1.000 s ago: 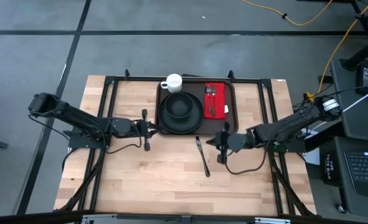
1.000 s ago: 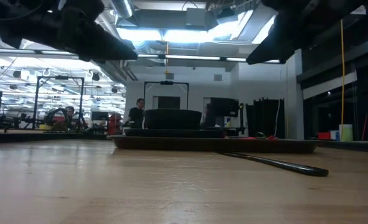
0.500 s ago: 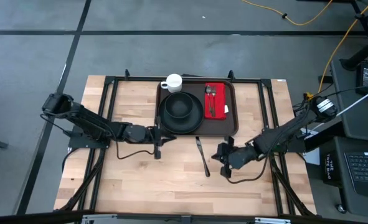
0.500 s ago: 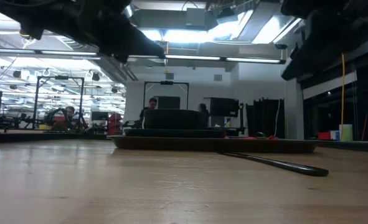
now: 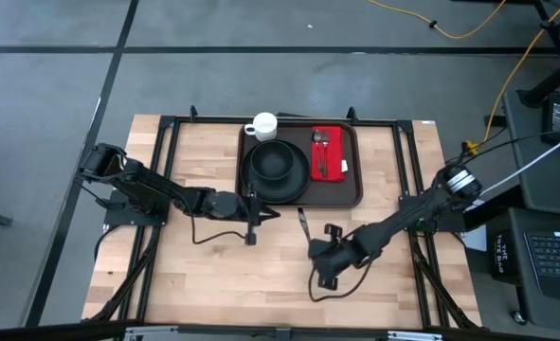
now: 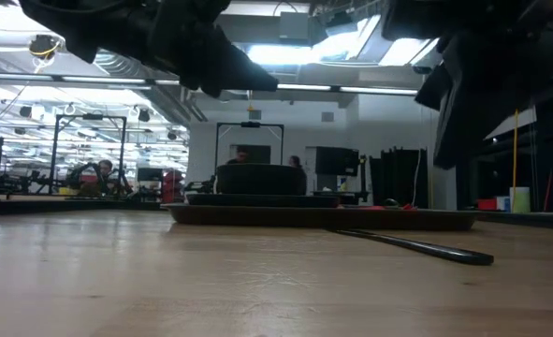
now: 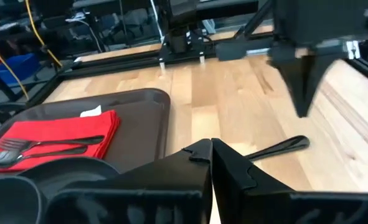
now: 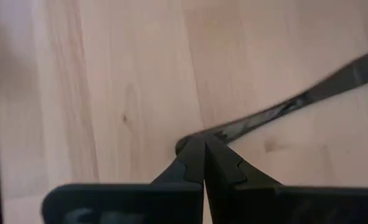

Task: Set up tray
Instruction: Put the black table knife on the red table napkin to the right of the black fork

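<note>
right gripper over knife, tray loaded

the tray sits at the far centre of the wooden table. it holds a black plate with a bowl, a red napkin carrying a fork, and a white cup. my right gripper, fingers pressed together, hovers over the near end of the knife lying just off the tray's near rim. my left gripper, fingers pressed together, hangs beside the tray's near left corner.
</note>
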Motion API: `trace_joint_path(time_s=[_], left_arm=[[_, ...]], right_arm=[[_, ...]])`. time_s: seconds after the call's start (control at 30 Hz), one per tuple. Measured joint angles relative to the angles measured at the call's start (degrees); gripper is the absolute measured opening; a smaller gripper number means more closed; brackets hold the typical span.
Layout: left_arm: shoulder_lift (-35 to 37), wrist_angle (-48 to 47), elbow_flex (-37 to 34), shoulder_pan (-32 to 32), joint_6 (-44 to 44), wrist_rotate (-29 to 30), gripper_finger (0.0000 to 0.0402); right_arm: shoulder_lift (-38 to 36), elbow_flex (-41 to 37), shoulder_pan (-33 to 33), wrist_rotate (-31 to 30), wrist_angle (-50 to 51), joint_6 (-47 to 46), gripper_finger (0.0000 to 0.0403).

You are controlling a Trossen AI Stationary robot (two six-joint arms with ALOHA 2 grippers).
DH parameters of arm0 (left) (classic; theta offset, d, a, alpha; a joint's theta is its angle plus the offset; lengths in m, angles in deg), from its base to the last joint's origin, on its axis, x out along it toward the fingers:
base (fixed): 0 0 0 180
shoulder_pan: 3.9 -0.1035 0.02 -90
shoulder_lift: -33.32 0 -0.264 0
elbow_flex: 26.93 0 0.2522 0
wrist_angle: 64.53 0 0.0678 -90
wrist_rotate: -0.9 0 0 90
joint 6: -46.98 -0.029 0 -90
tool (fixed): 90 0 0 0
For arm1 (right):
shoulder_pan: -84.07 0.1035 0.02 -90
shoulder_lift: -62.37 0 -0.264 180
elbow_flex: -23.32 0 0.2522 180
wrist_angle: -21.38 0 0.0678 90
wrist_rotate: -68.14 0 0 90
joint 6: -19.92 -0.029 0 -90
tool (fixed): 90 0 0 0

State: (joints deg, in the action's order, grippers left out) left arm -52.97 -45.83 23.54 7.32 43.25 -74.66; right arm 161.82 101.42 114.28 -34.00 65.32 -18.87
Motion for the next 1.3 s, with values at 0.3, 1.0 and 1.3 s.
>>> trace_joint_path(time_s=[0.3,1.0,1.3], left_arm=[[0.00,-2.26,-0.02,-0.08,-0.50,0.77,0.0001],[0.02,-0.95,-0.09,-0.08,-2.63,0.89,0.0006],[0.02,-0.95,-0.11,-0.08,-1.53,0.89,0.0006]], right_arm=[[6.75,2.91,0.18,1.78,0.19,-4.14,0.0003],[8.78,2.86,1.97,2.77,-0.37,-8.71,0.0002],[9.81,2.84,1.97,2.75,1.03,-8.56,0.0002]])
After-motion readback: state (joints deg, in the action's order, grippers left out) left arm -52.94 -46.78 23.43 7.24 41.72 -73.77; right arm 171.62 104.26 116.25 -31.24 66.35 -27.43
